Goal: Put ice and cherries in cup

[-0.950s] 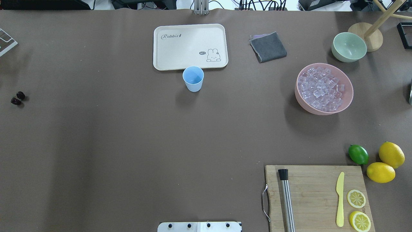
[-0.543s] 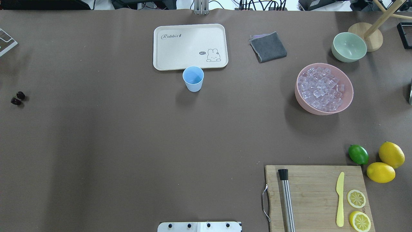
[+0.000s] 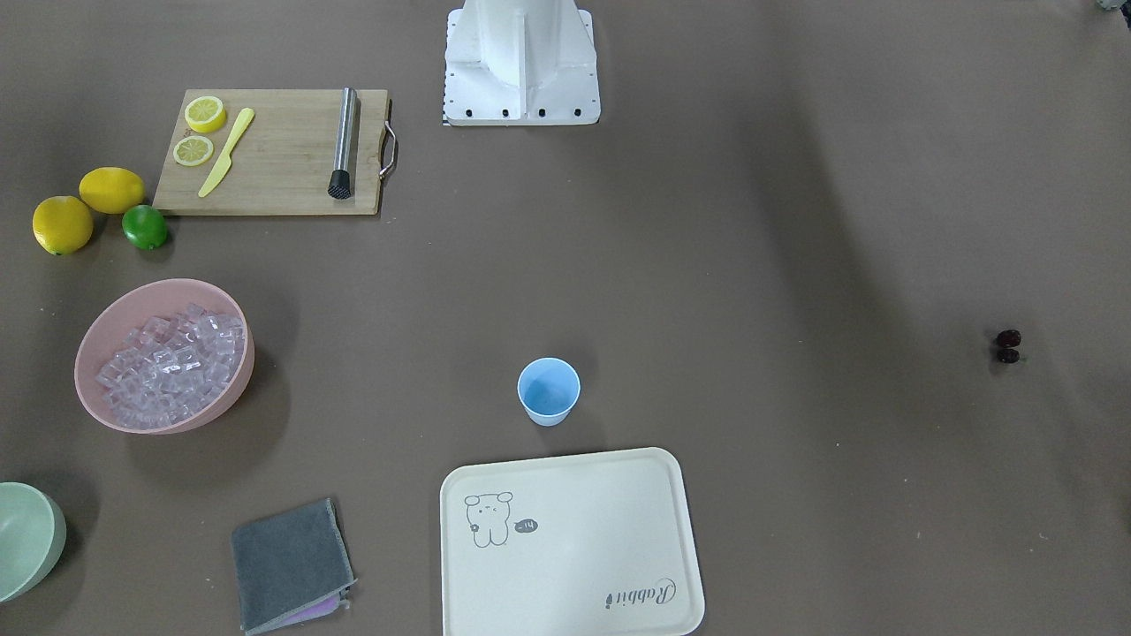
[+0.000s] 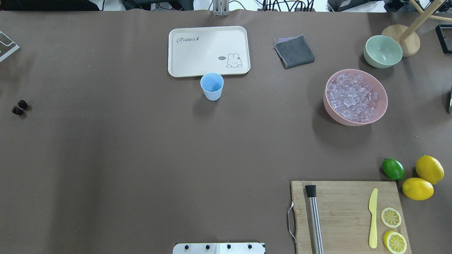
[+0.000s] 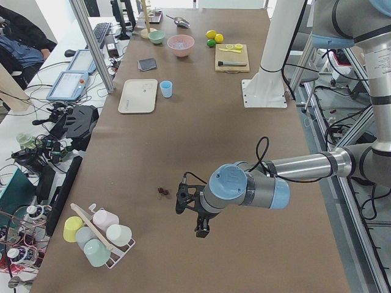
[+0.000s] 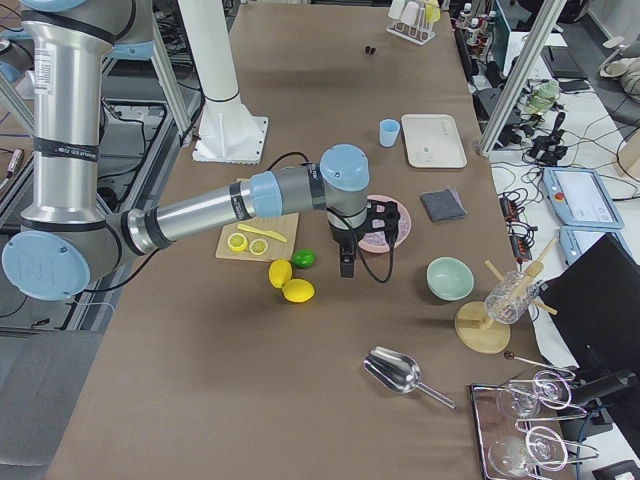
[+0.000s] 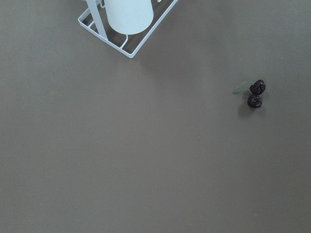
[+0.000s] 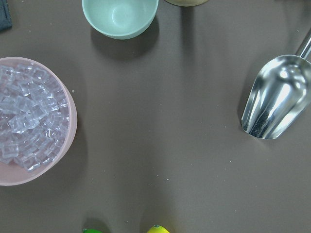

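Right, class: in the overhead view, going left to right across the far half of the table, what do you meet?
cherries → cup → grey cloth → pink bowl holding the ice. The tray and the green bowl overlap others sideways, so they are left out.

Both grippers show only from the table's ends; the left gripper [image 5: 201, 227] and right gripper [image 6: 346, 266] have their jaws open. In the right wrist view the pink bowl [image 8: 70, 121] is cropped at nine o'clock, the scoop [image 8: 274, 97] at two o'clock. Overhead, the cherries [image 4: 19, 107] are too small to show a stem.
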